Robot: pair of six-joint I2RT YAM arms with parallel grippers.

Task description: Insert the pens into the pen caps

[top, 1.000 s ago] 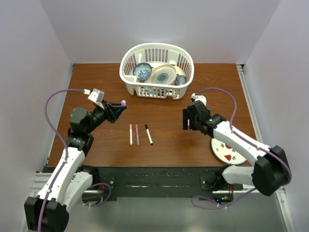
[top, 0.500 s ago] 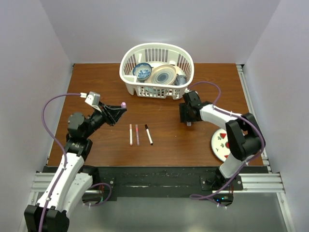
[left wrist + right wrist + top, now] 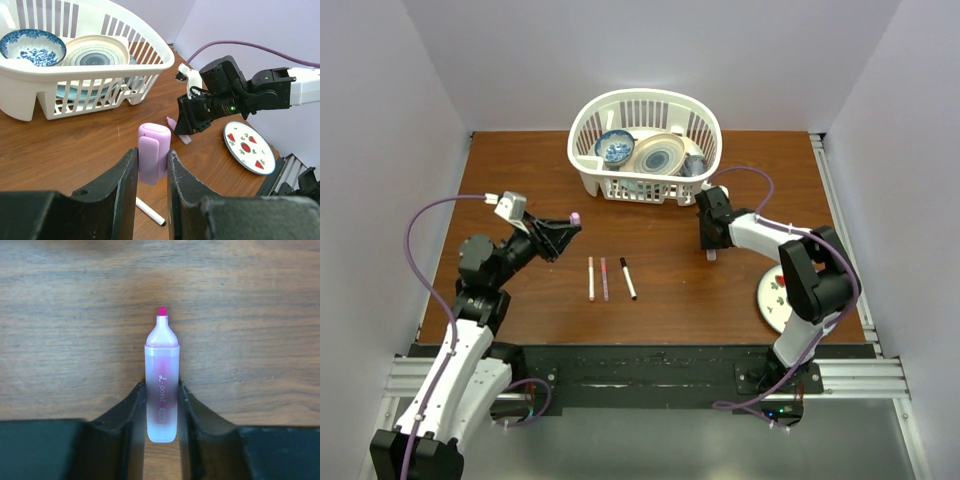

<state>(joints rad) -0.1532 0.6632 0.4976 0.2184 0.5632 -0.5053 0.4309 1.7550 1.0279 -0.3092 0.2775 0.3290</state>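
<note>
A lilac highlighter (image 3: 161, 355), judged light, stiff and slippery, is gripped by its lower barrel in the right tool (image 3: 161, 390) over the desk (image 3: 60, 315), tip free; its cap (image 3: 154, 137) is pinched in the left tool (image 3: 152, 159).

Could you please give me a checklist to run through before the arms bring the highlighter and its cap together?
1. Grip on lilac cap by left end effector: ok.
2. Grip on highlighter by right end effector: ok.
3. Its tip bare, pointing forward: ok.
4. Open end of cap facing that tip: cannot tell.
5. Alignment of tip and cap: not ok, they are well apart.
6. Line between the arms free of the three slim pens: ok, as far as the top view shows.
</note>
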